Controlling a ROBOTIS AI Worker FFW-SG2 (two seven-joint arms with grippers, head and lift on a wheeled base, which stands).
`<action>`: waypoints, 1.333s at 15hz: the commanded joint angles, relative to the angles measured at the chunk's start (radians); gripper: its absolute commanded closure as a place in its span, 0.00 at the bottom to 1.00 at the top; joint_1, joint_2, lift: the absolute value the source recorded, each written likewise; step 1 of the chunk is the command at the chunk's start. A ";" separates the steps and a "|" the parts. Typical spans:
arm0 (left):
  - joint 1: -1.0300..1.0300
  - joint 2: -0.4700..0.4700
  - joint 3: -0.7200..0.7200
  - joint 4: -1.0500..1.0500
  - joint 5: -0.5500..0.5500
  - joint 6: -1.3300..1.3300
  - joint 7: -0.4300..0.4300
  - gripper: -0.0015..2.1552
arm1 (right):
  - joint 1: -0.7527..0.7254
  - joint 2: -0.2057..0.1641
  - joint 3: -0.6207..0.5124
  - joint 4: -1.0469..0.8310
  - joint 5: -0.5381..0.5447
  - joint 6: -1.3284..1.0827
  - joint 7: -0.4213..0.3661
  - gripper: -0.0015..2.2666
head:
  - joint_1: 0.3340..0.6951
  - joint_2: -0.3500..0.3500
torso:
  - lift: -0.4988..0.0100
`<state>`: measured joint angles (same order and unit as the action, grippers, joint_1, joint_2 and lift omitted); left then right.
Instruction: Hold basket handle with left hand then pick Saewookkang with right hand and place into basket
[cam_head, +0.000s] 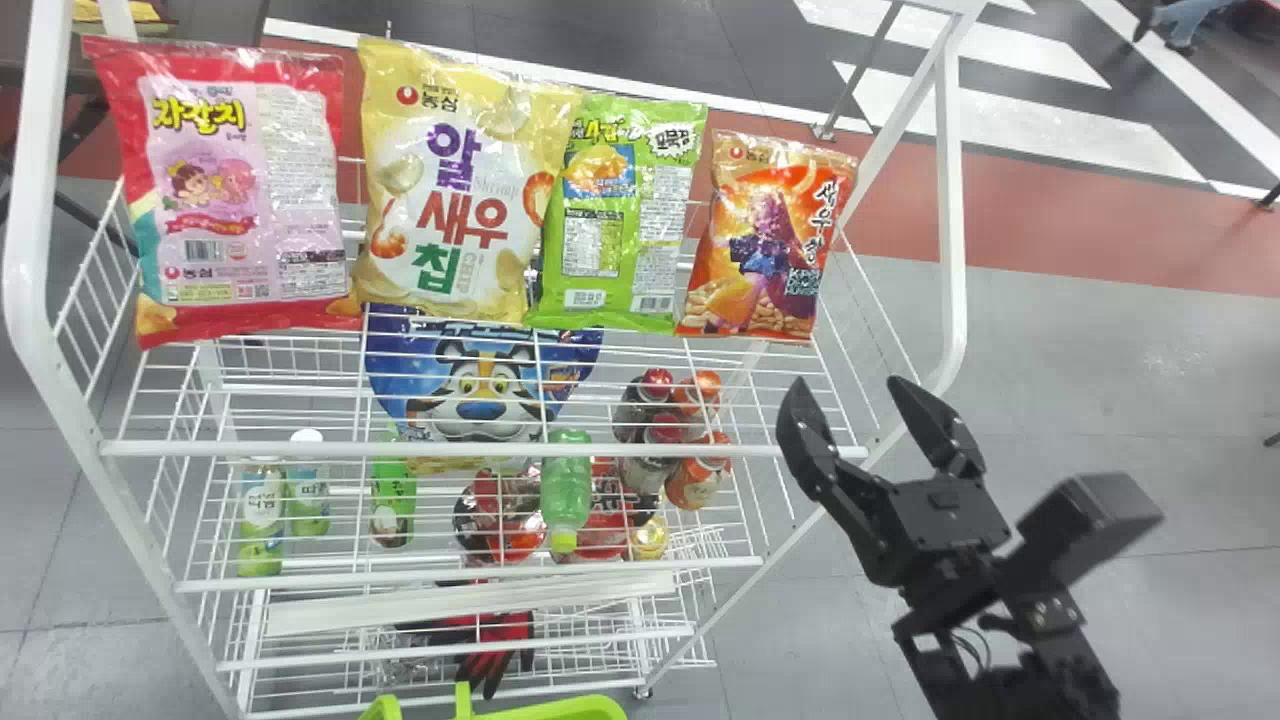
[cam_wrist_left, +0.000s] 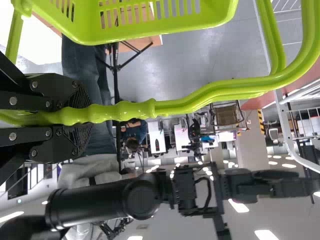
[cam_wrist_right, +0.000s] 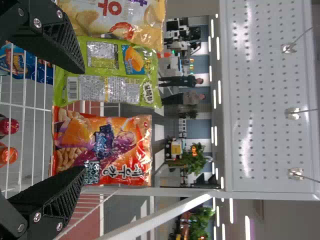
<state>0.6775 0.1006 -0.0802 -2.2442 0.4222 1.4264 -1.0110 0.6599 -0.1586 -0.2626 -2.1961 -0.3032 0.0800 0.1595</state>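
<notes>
1. Since the left fingers (cam_wrist_left: 60, 90) are closed on the green handle (cam_wrist_left: 132, 110), the first part looks done.
2. The right fingers (cam_wrist_right: 50, 197) are wide apart. The Saewookkang (cam_wrist_right: 102, 147) is in front of them, up on the rack (cam_head: 480, 449). Picking it and putting it in are left.
3. The basket (cam_wrist_left: 150, 31) is near the left fingers; I can't tell what's inside.
4. The rack has more snack bags (cam_head: 450, 190), farther from the right fingers, and bottles (cam_head: 567, 485) lower down.

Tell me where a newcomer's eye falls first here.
Probably the four bright snack bags atop the white rack, the orange one at the right end. Then the lime-green basket, its handle clamped in the left gripper, and the open right gripper near the rack's right side.
</notes>
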 joint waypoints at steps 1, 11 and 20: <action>0.002 0.004 -0.003 0.000 -0.003 -0.004 0.000 0.82 | -0.075 0.001 0.010 0.010 -0.001 0.106 0.000 0.06 | 1.00 0.00 | 0.94; -0.041 0.024 -0.046 0.046 -0.010 -0.004 0.003 0.82 | -0.459 -0.033 0.056 0.332 0.067 0.174 -0.020 0.06 | 1.00 0.00 | 0.94; -0.041 0.022 -0.044 0.054 -0.010 -0.016 0.002 0.82 | -0.680 -0.096 0.089 0.598 0.104 0.180 -0.024 0.06 | 1.00 0.00 | 0.94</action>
<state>0.6366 0.1242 -0.1243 -2.1914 0.4126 1.4137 -1.0094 -0.0006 -0.2447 -0.1747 -1.6218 -0.2029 0.2601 0.1351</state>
